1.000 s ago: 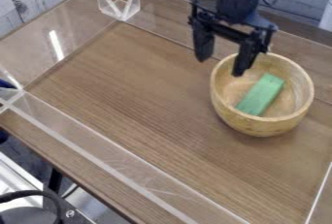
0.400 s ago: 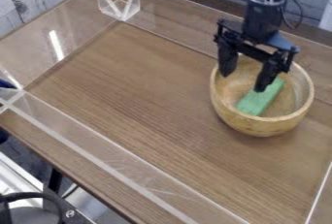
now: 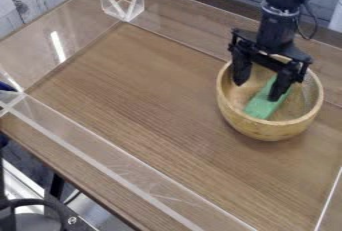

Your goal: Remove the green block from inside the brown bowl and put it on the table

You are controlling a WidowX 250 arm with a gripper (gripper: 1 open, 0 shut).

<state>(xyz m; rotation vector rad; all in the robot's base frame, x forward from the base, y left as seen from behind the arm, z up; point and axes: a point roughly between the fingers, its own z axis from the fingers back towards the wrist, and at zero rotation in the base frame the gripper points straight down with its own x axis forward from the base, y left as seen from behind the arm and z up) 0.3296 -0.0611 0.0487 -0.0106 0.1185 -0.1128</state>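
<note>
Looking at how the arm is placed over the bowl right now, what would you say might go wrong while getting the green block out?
The end effector is open, its fingers inside the brown bowl; one could catch the rim and drag or tip it. The green block lies slanted, so a misaligned close might pinch it poorly and let it slip.

Partly hidden behind the hand (image 3: 259, 73): the green block's (image 3: 263, 103) far end and the brown bowl's (image 3: 233, 112) far rim.
</note>
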